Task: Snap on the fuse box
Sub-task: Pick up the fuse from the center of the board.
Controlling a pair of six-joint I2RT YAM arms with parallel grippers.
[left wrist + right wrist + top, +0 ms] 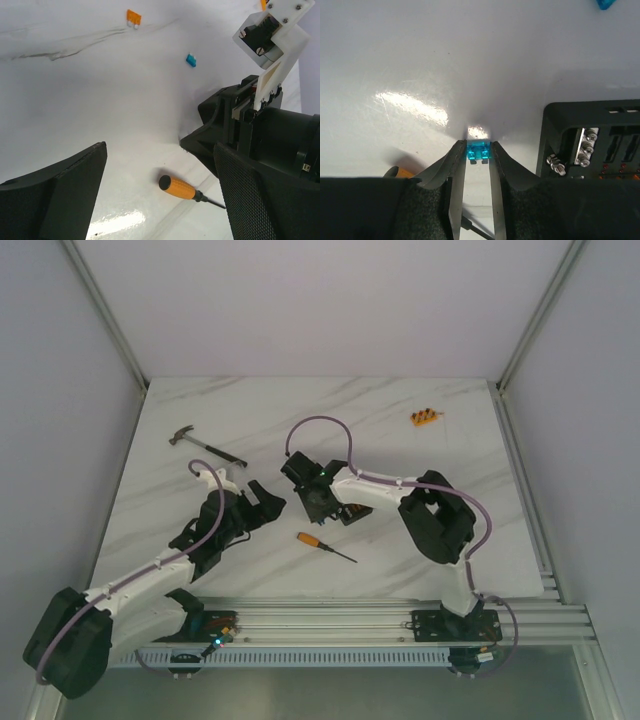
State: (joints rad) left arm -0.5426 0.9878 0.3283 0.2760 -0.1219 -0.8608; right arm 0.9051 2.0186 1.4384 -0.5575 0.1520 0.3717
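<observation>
Tabletop (400, 445): white marble look w/ grey veins, glossy. Far-left area: hammer (205, 445) lying flat, head toward the left edge, handle running right & nearer. Far-right area: small orange block (425, 418) w/ dark dots, well apart from the rest. Near front-centre: screwdriver (322, 546) flat on the surface, orange handle to the left, dark shaft pointing right. Approx. mid-table: black fuse box (592, 132) sitting on the surface, top face up, metal screws & slots showing. Two loose bits on bare top: orange fuse (133, 18) & blue fuse (191, 60), apart from each other.
</observation>
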